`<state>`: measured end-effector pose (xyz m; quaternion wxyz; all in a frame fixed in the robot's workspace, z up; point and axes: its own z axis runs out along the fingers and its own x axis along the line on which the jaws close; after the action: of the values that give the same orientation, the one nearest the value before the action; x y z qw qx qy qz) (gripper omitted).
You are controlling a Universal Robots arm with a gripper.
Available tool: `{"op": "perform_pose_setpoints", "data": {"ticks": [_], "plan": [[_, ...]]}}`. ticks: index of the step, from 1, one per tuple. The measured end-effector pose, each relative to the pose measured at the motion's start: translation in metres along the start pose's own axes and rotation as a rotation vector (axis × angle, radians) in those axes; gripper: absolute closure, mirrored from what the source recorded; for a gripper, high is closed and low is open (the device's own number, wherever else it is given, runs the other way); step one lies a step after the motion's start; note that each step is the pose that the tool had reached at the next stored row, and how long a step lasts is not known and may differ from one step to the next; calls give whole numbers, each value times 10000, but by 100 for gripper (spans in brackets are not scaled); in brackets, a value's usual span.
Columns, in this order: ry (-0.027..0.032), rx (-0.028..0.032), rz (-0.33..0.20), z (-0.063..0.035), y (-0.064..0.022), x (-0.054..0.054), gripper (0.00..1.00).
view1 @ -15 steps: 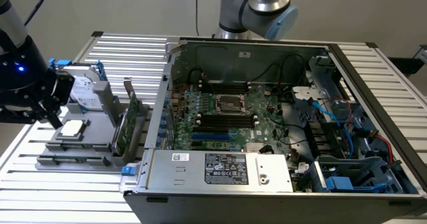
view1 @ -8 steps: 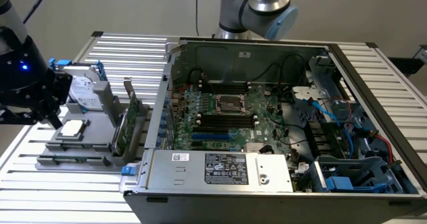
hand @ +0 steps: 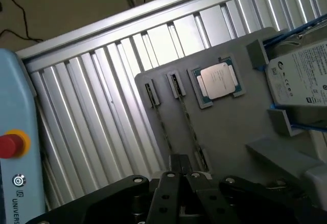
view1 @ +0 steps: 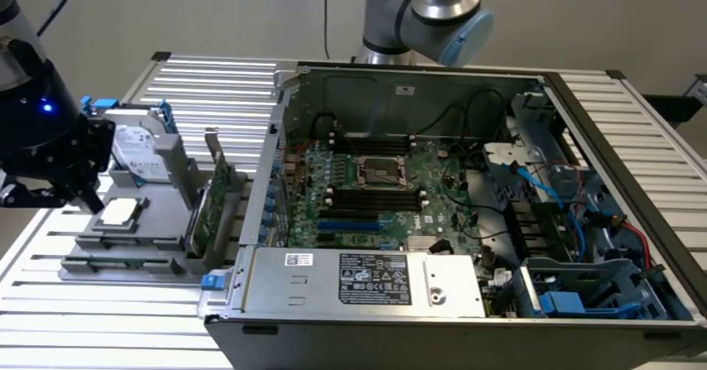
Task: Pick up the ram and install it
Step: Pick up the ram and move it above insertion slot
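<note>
Two ram sticks stand on edge in holders on the grey tray (hand: 230, 127): one ram stick (hand: 159, 124) and a second ram stick (hand: 188, 121) beside it, both seen as thin dark strips. My gripper (hand: 179, 165) hangs above the tray with its black fingers shut and nothing between them, its tip over the near end of the second stick. In the exterior view the gripper (view1: 66, 192) is at the left, over the tray (view1: 132, 229). The open computer case (view1: 442, 188) holds the motherboard with long black slots (view1: 376, 198) beside the CPU socket.
On the tray lie a CPU (hand: 218, 81), a hard drive (hand: 301, 75) and an upright green expansion card (view1: 210, 204). A teach pendant with a red button (hand: 11, 144) sits beside the ribbed aluminium table (hand: 102, 91). The case's power supply (view1: 365, 275) lines its front edge.
</note>
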<state>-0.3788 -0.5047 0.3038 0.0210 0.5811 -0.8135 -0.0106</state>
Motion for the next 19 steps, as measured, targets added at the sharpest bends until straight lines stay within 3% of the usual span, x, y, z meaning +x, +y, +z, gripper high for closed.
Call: {"op": "perform_pose_setpoints", "data": {"ticks": [5, 12, 19], "plan": [[5, 114, -919, 8, 0, 0, 89], [-20, 383, -2183, 18, -1, 0, 89], [-17, 402, -2439, 19, 7, 4, 89]]}}
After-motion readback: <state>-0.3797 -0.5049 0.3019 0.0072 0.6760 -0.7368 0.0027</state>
